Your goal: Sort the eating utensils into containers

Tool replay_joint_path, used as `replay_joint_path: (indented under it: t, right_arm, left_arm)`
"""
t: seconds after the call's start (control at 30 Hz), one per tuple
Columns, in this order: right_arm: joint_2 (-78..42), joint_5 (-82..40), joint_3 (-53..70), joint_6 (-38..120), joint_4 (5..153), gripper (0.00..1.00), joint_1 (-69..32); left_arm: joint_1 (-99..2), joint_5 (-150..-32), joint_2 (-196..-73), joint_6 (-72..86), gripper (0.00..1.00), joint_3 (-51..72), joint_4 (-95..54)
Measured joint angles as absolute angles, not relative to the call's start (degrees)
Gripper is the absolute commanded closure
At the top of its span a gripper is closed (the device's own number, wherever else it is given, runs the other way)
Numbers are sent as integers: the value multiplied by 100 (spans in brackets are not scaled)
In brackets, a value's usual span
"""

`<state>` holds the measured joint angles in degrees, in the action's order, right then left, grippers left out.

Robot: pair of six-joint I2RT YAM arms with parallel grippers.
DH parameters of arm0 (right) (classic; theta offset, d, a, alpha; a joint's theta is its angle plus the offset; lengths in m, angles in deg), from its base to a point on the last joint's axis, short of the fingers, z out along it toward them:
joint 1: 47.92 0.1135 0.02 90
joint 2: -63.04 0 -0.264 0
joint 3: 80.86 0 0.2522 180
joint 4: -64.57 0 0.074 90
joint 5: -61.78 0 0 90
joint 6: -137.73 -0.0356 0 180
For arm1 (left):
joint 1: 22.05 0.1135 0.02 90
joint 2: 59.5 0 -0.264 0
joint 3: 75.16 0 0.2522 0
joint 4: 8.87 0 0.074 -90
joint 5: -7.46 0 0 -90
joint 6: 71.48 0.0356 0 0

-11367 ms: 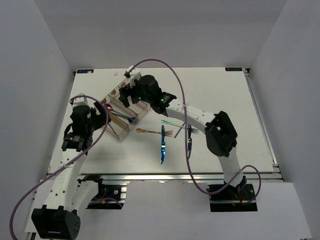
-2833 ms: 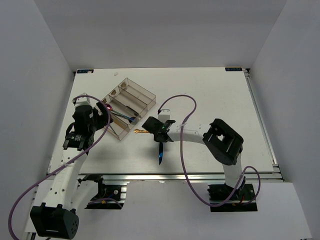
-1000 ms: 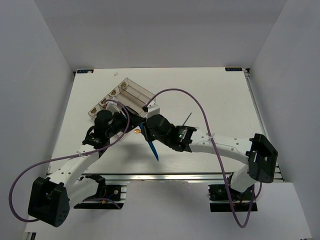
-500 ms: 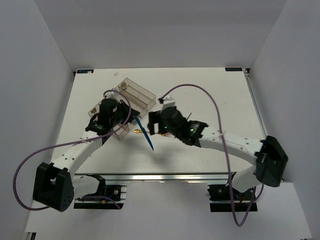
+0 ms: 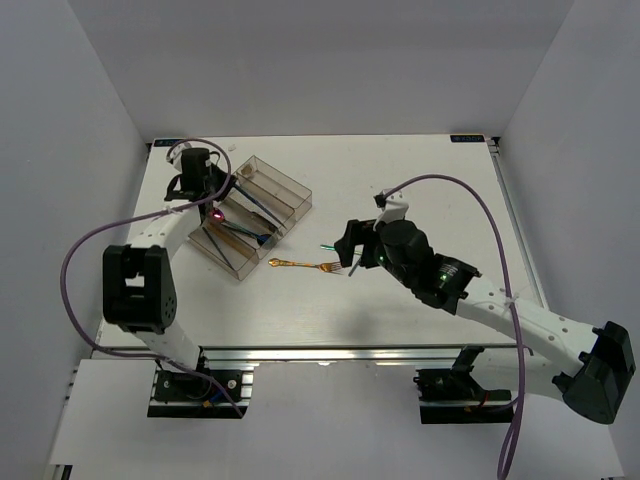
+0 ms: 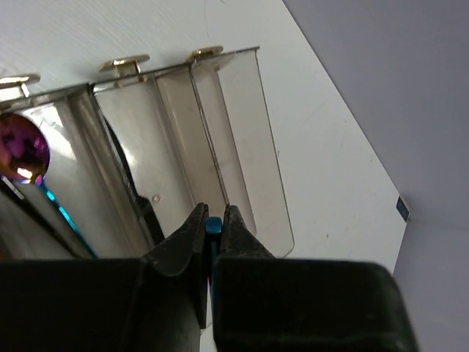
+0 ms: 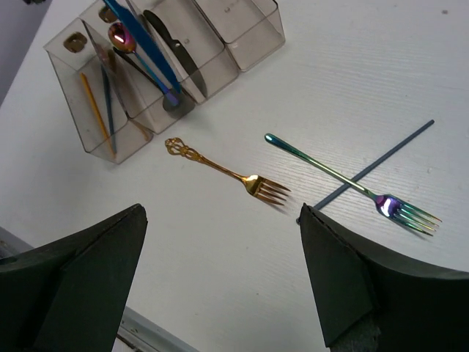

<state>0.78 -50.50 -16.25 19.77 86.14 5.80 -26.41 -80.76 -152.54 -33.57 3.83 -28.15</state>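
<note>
- the left gripper is pinching the handle end of the blue knife, jaws together on it, above the far end of the clear tray.
- the knife is slanting down toward the tray. its lower end is still in the air above the tray. i cannot tell which compartment it is over.
- to do this well, the left arm should be turning the knife in line with the dividers and lowering the handle until the blade is lying inside one channel.
- only then should the jaws be parting, so the knife is not tipping over a divider or out of the tray.
- it should be coming down gently, since the light tray looks easy to shove.
- the right gripper is hovering with jaws wide apart and holding nothing, above the gold fork, rainbow fork and dark chopstick lying on the table.
</note>
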Motion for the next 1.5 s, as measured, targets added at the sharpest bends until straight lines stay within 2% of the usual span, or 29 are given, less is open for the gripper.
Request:
replay_joint_path:
  t: [0.2, 0.4, 0.57, 0.63, 0.67, 0.73, 0.77, 0.9, 1.17, 1.23, 1.5]
  right_arm:
    - [169, -4986, -1913, 2033, 8743, 11, 475]
    - [263, -4936, -2011, 2138, 8761, 11, 396]
    - [294, -4899, -2018, 2186, 8754, 11, 341]
    - [307, -4892, -2020, 2202, 8752, 11, 320]
    - [311, -4882, -2025, 2208, 8748, 11, 309]
    - [314, -4860, -2053, 2228, 8724, 11, 306]
    - [314, -4858, -2075, 2234, 8719, 11, 302]
    - [311, -4809, -2105, 2261, 8715, 11, 282]
    - [292, -4753, -2114, 2289, 8667, 11, 271]
    - [239, -4750, -2114, 2315, 8654, 11, 269]
    - [-543, -4342, -2011, 2787, 8614, 11, 239]
  left_arm:
    - [-2588, -7995, -16277, -3556, 100, 1238, -2702]
    - [-2569, -7923, -16639, -3598, 100, 1541, -2706]
    - [-2551, -7868, -16707, -3600, 92, 1539, -2665]
    - [-2551, -7864, -16712, -3600, 85, 1535, -2649]
    - [-2551, -7864, -16712, -3596, 72, 1535, -2640]
    - [-2549, -7877, -16712, -3580, 56, 1535, -2614]
    - [-2549, -7875, -16712, -3585, 45, 1535, -2584]
    - [-2549, -7860, -16712, -3598, 30, 1504, -2501]
    - [-2547, -7842, -16541, -3569, 14, 1502, -2571]
    - [-2547, -7779, -16298, -3489, 2, 1498, -2715]
    - [-2547, -7368, -14100, -2759, 2, 1421, -3620]
